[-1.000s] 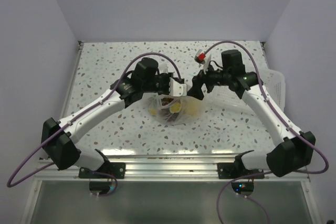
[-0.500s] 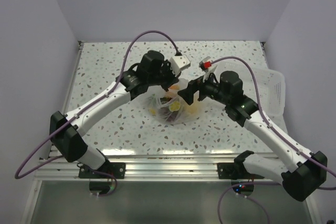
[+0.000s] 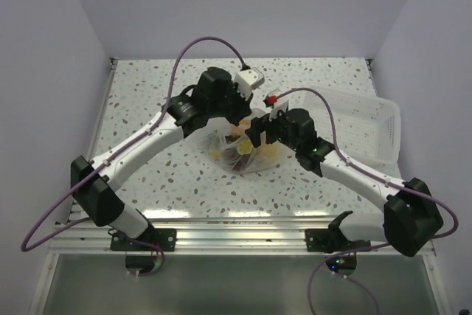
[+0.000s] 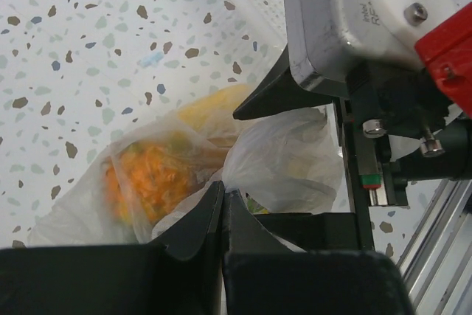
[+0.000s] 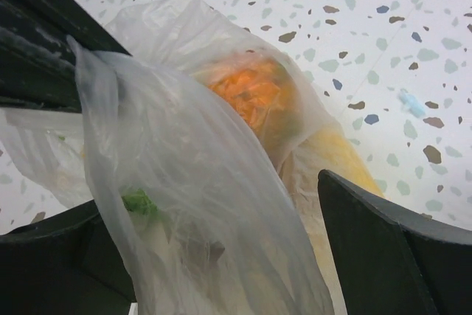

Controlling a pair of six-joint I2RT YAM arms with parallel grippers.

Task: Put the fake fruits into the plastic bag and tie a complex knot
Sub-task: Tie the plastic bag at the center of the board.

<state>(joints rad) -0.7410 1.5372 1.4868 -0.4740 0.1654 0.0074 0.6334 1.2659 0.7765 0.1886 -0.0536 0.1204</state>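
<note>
The plastic bag (image 3: 254, 160) lies mid-table with the fake fruits (image 3: 240, 151) inside. Through the film show an orange fruit (image 5: 251, 94) and a yellow one (image 5: 332, 160). My left gripper (image 3: 237, 117) hangs over the bag's far side. It (image 4: 223, 195) is shut, pinching a strip of the bag's film (image 5: 85, 71) that hangs stretched from its tips. My right gripper (image 3: 252, 132) stands open from the right. A loose fold of the bag (image 5: 192, 182) lies between its fingers (image 5: 391, 256). I cannot make out a knot.
A white slotted tray (image 3: 369, 119) stands at the right edge of the speckled table (image 3: 147, 94), behind my right arm. White walls close the table at the back and both sides. The metal rail (image 3: 243, 226) with the arm bases runs along the front.
My right arm has come down lower at the bag, its open jaws now around the bag's top. My left gripper has turned with the film.
</note>
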